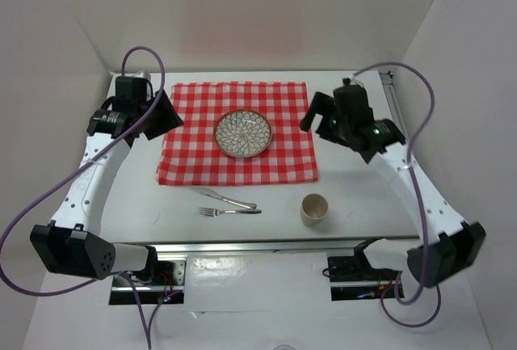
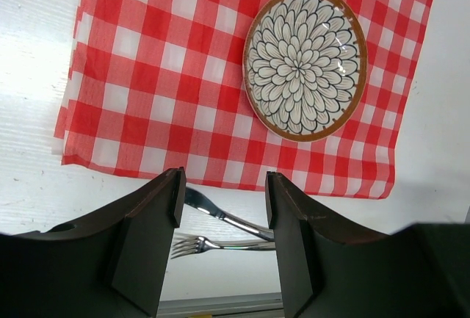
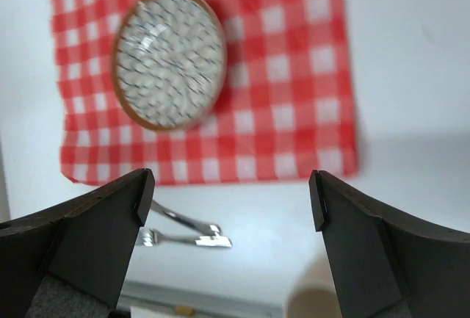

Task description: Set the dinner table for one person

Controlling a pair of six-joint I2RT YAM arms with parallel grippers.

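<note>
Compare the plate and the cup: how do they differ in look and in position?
The plate lies on the red-and-white checked cloth. The cup stands off the cloth, on the bare white table, toward its near edge. The plate is wide, flat and covered with a petal pattern inside a brown rim; the cup is narrower, taller and plain beige. Both are round.

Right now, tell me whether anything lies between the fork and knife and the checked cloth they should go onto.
Nothing visible does. The fork and knife lie together on bare tabletop just off the cloth's near edge, with nothing in the strip between. On the cloth, only the plate sits, at its middle, with free cloth either side.
</note>
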